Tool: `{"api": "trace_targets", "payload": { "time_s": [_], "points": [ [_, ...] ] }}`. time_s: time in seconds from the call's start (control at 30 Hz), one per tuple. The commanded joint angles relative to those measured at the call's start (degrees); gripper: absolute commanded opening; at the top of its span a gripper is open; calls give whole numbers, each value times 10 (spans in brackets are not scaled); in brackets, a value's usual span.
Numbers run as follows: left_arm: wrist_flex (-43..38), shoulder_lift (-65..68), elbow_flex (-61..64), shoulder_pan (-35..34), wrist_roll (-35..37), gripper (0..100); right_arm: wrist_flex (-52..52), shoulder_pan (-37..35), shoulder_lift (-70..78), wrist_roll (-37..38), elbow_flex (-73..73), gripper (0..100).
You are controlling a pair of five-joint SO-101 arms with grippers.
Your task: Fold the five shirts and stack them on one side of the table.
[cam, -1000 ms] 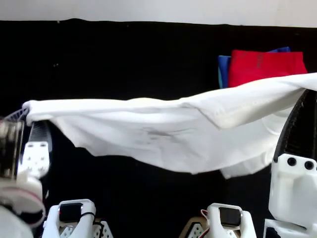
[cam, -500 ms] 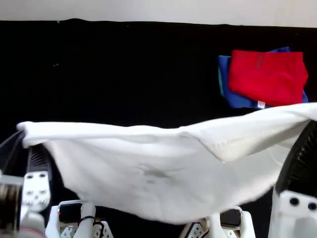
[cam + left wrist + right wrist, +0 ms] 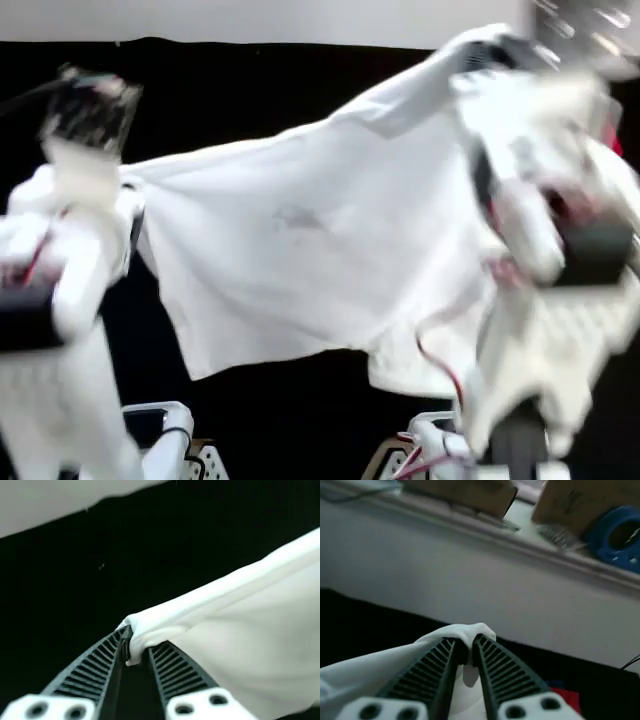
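Dangling white shirt (image 3: 300, 270), illegible grey mark (image 3: 296, 216)

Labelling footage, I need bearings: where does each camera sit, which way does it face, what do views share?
High view: fixed, looking down over the black table; both arms hold up the white shirt.
Left wrist view: on that wrist, looking along the left gripper, shut on a shirt corner.
Right wrist view: on that wrist, looking along the right gripper, shut on the shirt, toward a wall.
Shared: the shirt.
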Motion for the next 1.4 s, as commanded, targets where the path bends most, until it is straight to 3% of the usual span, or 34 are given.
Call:
{"api": "trace_targets", "payload": {
  "time_s": [0.0, 0.2, 0.43, 0.8, 1.03, 1.37],
  "points": [
    [-25, 109, -31, -20, -36, 9, -4, -39, 104, 0, -14, 6],
    [-44, 312, -204, -86, -47, 9, -110, -44, 218, 0, -15, 6],
    [11, 525, -413, -90, -47, 9, -189, -48, 259, 0, -8, 6],
    [55, 694, -474, -75, -47, 9, -193, -49, 428, 1, -9, 6],
    [114, 730, -477, -62, -47, 9, -120, -51, 451, 1, -10, 6],
    [235, 701, -472, -64, -78, 9, 109, -29, 385, 3, -45, 6]
  ]
}}
